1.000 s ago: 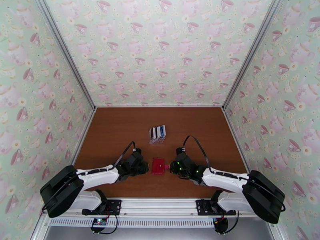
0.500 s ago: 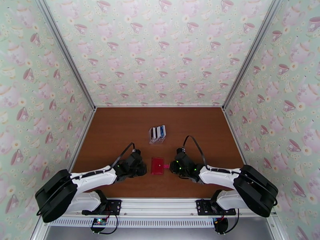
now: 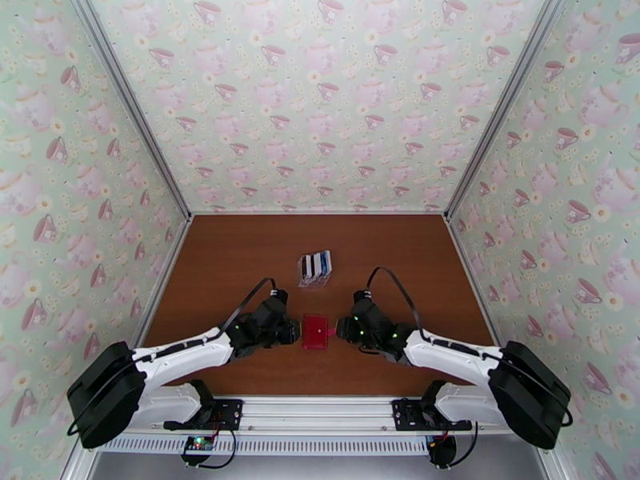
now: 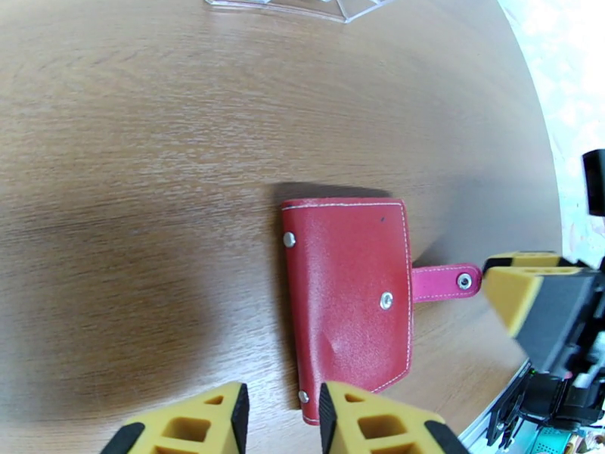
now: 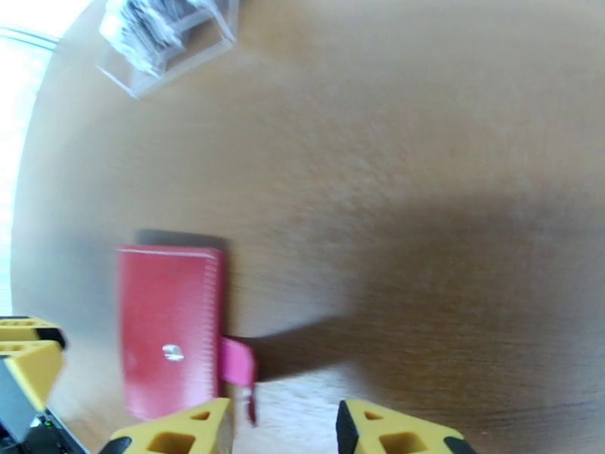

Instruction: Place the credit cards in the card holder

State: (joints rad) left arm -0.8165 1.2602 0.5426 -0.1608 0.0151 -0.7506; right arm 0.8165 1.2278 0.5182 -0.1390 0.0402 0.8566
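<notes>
Brown wooden table [image 3: 240, 266], clear rack [image 4: 318, 3], teacup wallpaper [image 3: 320, 90]

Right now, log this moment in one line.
wallet: flat, tab unsnapped; cards: in clear rack; left pincer: open, beside wallet; right pincer: open, by tab

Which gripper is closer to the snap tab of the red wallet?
Right. The right gripper is open just beside the tab, which sticks out toward it. The left gripper is on the wallet's opposite side, so the wallet's body lies between it and the tab.

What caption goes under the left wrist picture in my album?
Closed red wallet lying flat on the wooden table, snap tab undone, left gripper open at its corner.
</notes>
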